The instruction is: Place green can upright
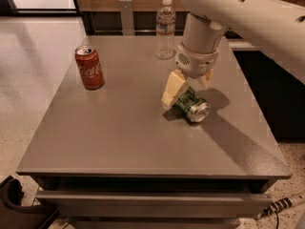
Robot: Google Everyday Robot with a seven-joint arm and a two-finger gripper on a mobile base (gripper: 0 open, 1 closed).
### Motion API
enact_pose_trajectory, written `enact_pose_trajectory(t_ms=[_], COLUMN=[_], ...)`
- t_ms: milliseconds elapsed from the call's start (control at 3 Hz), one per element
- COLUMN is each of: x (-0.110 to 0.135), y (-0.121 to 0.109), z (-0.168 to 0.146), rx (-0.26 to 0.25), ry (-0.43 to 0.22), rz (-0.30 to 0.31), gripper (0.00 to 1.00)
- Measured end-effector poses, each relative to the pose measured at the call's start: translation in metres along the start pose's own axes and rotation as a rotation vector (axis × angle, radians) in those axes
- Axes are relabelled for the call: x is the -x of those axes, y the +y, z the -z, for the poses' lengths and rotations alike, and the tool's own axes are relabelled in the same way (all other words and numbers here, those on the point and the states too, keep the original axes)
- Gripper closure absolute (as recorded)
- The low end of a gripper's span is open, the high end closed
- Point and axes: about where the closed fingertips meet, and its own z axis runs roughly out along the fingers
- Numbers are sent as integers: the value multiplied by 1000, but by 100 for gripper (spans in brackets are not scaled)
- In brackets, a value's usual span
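Observation:
The green can (193, 105) lies on its side on the grey table (119, 137), right of centre, with one silver end facing the front right. My gripper (187, 94) comes down from above over the can's far end. One cream finger (171, 88) is on the can's left side and the other finger (205, 81) on its right side, and the gripper is closing but not yet shut on the can. The can rests on the table top.
A red Coca-Cola can (89, 67) stands upright at the table's left. A clear water bottle (165, 28) stands at the back edge. My white arm (248, 13) reaches in from the upper right. A dark counter (271, 85) borders the table's right side.

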Motion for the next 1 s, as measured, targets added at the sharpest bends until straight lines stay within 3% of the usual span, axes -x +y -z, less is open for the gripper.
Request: enact_pose_trajectory(t_ms=[1000], x=[6], y=[1], z=[-1], rx=[-5], ry=[-23], rz=[4], gripper=[100])
